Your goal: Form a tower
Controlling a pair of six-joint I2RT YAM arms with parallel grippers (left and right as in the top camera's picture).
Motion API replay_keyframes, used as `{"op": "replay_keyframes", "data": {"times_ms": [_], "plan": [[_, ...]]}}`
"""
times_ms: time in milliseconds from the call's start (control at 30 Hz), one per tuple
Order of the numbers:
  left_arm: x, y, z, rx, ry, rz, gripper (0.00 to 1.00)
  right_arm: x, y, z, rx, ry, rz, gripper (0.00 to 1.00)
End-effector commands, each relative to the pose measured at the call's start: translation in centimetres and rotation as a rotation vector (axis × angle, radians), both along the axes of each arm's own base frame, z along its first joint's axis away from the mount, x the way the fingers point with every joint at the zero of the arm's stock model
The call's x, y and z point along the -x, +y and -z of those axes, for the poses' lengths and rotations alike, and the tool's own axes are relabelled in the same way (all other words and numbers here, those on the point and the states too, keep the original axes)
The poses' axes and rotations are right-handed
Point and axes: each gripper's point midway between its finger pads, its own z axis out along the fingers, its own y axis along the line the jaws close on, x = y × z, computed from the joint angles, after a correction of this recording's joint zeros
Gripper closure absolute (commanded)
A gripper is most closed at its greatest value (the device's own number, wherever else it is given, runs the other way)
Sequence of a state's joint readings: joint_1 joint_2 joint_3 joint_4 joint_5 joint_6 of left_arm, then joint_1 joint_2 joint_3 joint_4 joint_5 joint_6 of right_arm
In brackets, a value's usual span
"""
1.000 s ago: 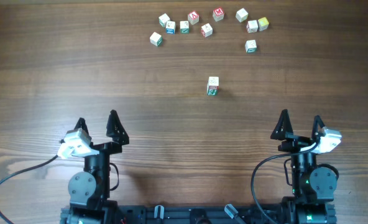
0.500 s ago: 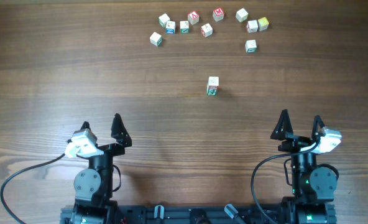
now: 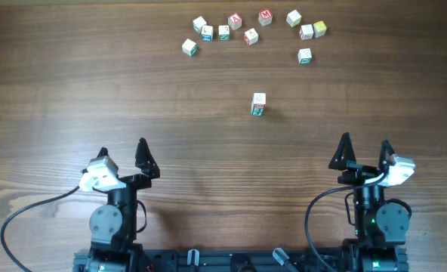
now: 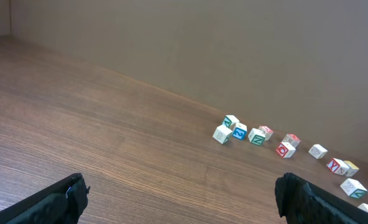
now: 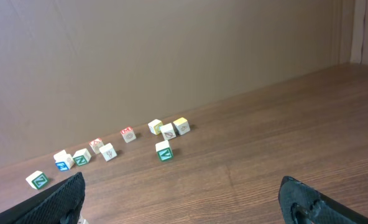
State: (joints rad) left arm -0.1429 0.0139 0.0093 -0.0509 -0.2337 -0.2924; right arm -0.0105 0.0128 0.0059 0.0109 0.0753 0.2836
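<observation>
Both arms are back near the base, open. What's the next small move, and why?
Probably extend the right end effector toward the green-marked cube. It and the left end effector are open and empty, the tower stands alone mid-table, and that cube sits apart from the other loose cubes, on the right arm's side.

Left gripper [image 3: 122,147]: spread to full width, nothing in between, tips aimed forward and angled a little inward. Right gripper [image 3: 365,140]: likewise wide apart, empty, aimed nearly straight ahead. Left arm [image 3: 112,221] and right arm [image 3: 376,221]: folded back low, directly behind the fingertips.
</observation>
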Motion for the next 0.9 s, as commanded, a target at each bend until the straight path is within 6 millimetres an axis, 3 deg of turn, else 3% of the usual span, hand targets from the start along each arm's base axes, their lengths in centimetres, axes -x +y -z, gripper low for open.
{"op": "replay_keyframes", "data": {"times_ms": [0, 100, 267, 867], "plan": [[0.0, -0.1, 0.0, -0.019, -0.002, 0.007, 0.0, 0.1, -0.2, -0.2, -0.007, -0.011, 0.007, 0.0], [0.0, -0.1, 0.0, -0.019, -0.002, 0.007, 0.0, 0.1, -0.5, -0.2, 0.017, -0.009, 0.026, 0.0], [0.0, -0.1, 0.0, -0.019, -0.002, 0.007, 0.0, 0.0, 0.8, 0.0, 0.203, 0.009, -0.049, 0.0], [0.0, -0.1, 0.0, -0.019, -0.002, 0.007, 0.0, 0.0, 1.1, 0.0, 0.205, 0.007, -0.066, 0.0]]}}
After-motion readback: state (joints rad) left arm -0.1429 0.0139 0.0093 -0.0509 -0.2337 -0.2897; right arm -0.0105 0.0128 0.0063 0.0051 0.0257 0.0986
